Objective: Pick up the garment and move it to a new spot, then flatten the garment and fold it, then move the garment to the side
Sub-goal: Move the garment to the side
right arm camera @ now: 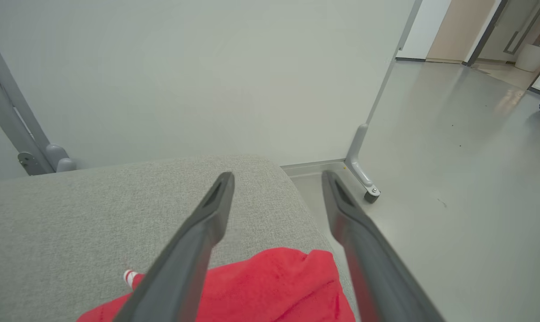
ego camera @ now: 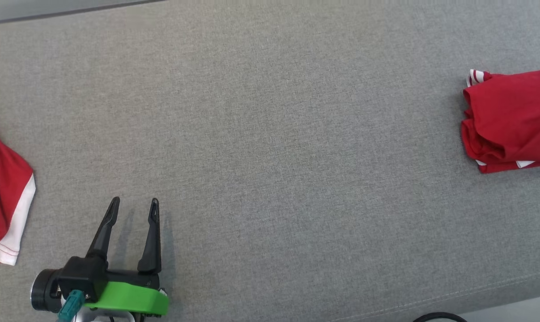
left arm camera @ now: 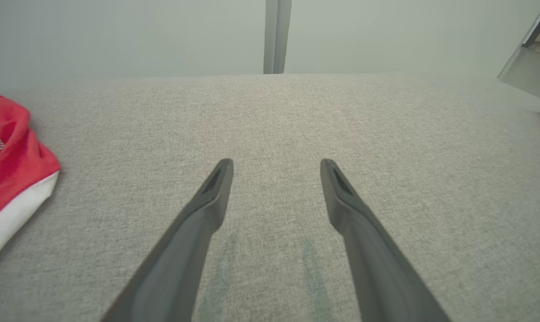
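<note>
1. folded red garment [ego camera: 511,118] lies at the worktop's [ego camera: 270,134] right end, seemingly set aside there.
2. right gripper [right arm camera: 277,176] fingers stand wide over it, gripping nothing, so it lies free.
3. left gripper [ego camera: 134,201] fingers wide, idle above the worktop's front.

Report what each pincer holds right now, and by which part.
Nothing is held. The left pincer stands open over the bare grey cushion. The right pincer stands open above the folded red garment, gripping no cloth.
</note>
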Robot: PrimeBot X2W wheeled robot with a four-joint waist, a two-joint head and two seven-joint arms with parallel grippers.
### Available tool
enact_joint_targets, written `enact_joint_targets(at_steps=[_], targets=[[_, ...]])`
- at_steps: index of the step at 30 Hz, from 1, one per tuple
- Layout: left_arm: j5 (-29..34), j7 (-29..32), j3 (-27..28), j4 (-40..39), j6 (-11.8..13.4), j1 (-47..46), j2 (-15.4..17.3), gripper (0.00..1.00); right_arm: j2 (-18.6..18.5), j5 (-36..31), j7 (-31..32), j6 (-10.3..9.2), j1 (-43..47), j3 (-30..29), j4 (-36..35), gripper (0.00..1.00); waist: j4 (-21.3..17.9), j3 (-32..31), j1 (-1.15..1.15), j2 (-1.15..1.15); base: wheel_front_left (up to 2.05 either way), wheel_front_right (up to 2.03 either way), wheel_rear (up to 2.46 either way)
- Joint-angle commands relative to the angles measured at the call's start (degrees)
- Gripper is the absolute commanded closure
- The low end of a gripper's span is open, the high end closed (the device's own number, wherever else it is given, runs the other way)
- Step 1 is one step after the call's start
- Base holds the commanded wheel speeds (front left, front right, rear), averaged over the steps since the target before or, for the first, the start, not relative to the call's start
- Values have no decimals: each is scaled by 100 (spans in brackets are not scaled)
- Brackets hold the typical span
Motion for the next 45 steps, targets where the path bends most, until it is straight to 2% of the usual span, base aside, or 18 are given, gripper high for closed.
enact_joint_targets(at_steps=[1,4,8,12,17,20,23,27,35,45], targets=[[-29,1,18,5,16,68,-40,0,-89,-98,-34,-9,124,-63,-199,0,119,-240,-1,0,0,0,0],[-92,1,128,23,23,155,-111,0,52,-257,-31,-9,805,-388,-1105,0,255,-562,-1,0,0,0,0],[-205,1,292,27,46,286,-213,0,339,-905,-32,-9,1898,-845,-2271,0,421,-940,-1,0,0,0,0],[-235,1,369,101,31,433,-237,0,913,-1598,-33,-9,3049,-1303,-3242,0,609,-1253,-1,0,0,0,0],[-197,2,421,361,42,554,-256,0,1877,-2184,-33,-9,4330,-1719,-4108,0,842,-1576,-1,0,0,0,0],[-176,2,473,551,29,658,-264,0,2384,-2282,-33,-9,4923,-1603,-4267,0,911,-1739,-1,0,0,0,0],[-130,2,537,654,36,705,-265,0,2642,-2451,-34,-9,5263,-1404,-4202,0,920,-1825,-1,0,0,0,0],[-192,2,570,720,34,862,-267,0,2944,-2557,-34,-9,5445,-1448,-4116,0,904,-1889,-1,0,0,0,0],[-296,2,607,707,96,1055,-269,0,3117,-2695,-34,-9,5449,-1510,-4064,0,861,-1950,-1,0,0,0,0],[-300,2,526,669,41,1059,-270,0,3145,-2716,-35,-9,5372,-1586,-4052,0,934,-1937,-1,0,0,0,0]])
